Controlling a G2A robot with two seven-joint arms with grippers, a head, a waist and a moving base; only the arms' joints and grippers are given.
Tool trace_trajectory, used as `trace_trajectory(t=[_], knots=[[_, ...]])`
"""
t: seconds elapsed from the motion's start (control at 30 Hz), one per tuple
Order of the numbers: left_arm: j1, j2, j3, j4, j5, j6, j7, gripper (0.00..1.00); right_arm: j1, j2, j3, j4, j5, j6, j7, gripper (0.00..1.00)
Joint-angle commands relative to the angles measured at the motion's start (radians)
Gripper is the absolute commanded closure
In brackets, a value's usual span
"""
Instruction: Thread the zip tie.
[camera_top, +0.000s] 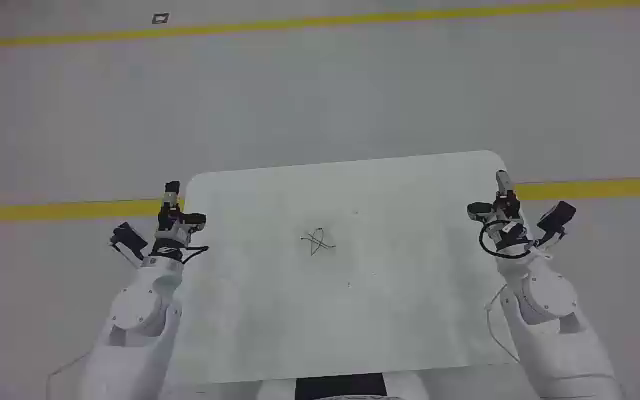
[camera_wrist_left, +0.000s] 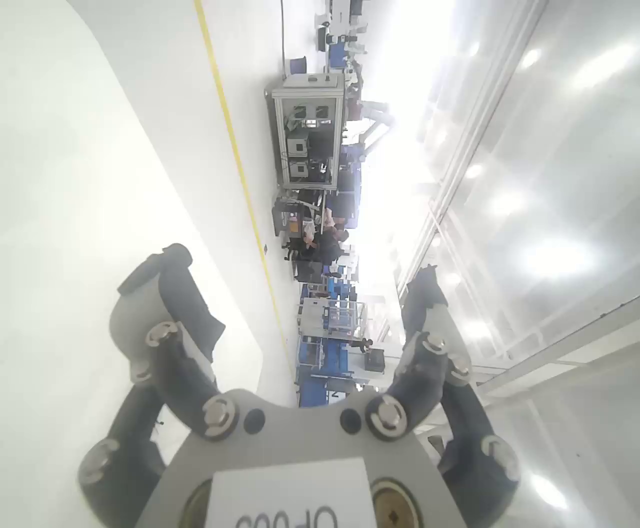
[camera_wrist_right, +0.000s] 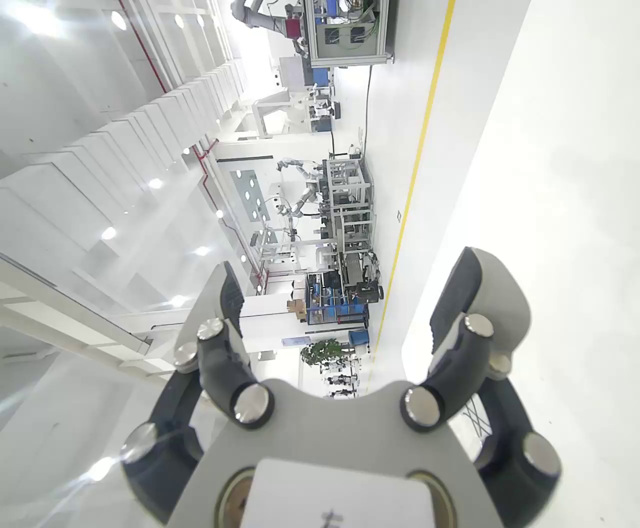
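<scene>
Top view: thin, dark, crisscrossed zip tie (camera_top: 318, 241).

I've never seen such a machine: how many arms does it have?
2: left arm by the table's left edge, right arm by its right edge. No more seem hidden.
</scene>
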Motion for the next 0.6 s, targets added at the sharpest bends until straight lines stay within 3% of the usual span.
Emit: trace_trajectory(t=[0.0, 0.13, 0.2, 0.57], knots=[[-0.003, 0.001, 0.003, -0.015, 0.023, -0.015, -0.020, 0.00, 0.000, 0.000, 0.000, 0.000, 0.000, 0.000, 0.000, 0.00], [0.005, 0.007, 0.006, -0.042, 0.091, -0.021, -0.119, 0.00, 0.000, 0.000, 0.000, 0.000, 0.000, 0.000, 0.000, 0.00], [0.013, 0.015, 0.006, -0.062, 0.145, 0.001, -0.224, 0.00, 0.000, 0.000, 0.000, 0.000, 0.000, 0.000, 0.000, 0.00], [0.010, 0.015, 0.009, -0.067, 0.147, 0.001, -0.230, 0.00, 0.000, 0.000, 0.000, 0.000, 0.000, 0.000, 0.000, 0.00]])
